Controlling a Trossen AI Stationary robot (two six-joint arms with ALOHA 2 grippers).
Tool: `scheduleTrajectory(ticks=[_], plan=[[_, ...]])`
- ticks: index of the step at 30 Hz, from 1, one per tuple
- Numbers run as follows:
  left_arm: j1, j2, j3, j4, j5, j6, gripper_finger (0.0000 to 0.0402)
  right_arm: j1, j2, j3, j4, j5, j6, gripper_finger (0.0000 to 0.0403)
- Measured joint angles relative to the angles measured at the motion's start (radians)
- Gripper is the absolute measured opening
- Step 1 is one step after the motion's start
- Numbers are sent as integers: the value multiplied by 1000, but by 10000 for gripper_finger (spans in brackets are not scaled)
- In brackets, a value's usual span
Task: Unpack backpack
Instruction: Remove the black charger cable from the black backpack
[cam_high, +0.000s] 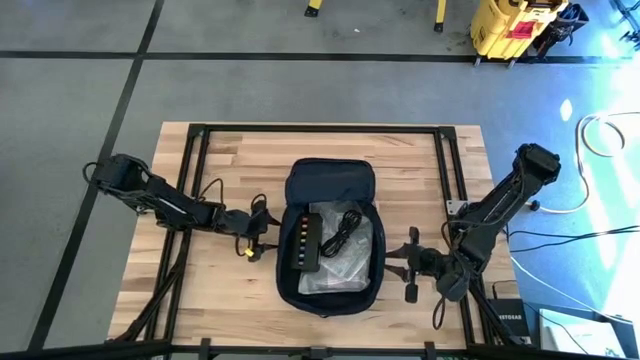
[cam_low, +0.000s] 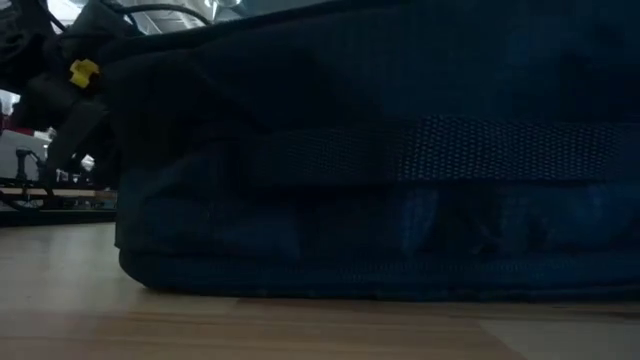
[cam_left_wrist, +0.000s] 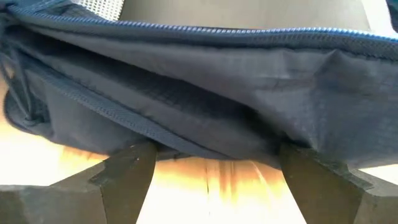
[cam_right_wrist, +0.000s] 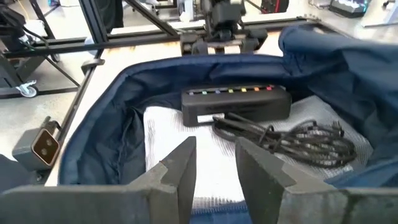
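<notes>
The dark navy backpack (cam_high: 330, 235) lies on its back in the middle of the wooden table, its main compartment unzipped and open upward. Inside lie a black box with a row of coloured dots (cam_right_wrist: 236, 102), a coiled black cable (cam_right_wrist: 286, 137) and a crinkly clear plastic bag (cam_right_wrist: 180, 149). My left gripper (cam_left_wrist: 214, 165) is open wide, low over the table at the backpack's left side wall (cam_left_wrist: 205, 93). My right gripper (cam_right_wrist: 214, 165) hovers by the backpack's right rim (cam_right_wrist: 348, 174) with its fingers a narrow gap apart, empty. The backpack fills the low view (cam_low: 400, 170). My left gripper's open fingertips (cam_left_wrist: 134, 158) stand level at the lower edge of the backpack's left side wall, coming from the table's left. I cannot tell whether they touch the fabric.
A black metal frame (cam_high: 195, 140) runs around the tabletop. Bare wood (cam_high: 220, 170) lies left, right and beyond the backpack. The backpack's flap (cam_high: 330, 180) lies folded toward the far edge. Cables and a box (cam_high: 505, 315) sit off the table's right.
</notes>
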Motion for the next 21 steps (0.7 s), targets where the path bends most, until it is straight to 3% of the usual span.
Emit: scheduleTrajectory(ticks=[9, 21], plan=[[0, 164, 121, 75, 28, 26, 321, 0, 0, 107, -18, 18, -181, 95], [22, 333, 325, 72, 54, 95, 321, 0, 0, 131, -41, 21, -176, 95]])
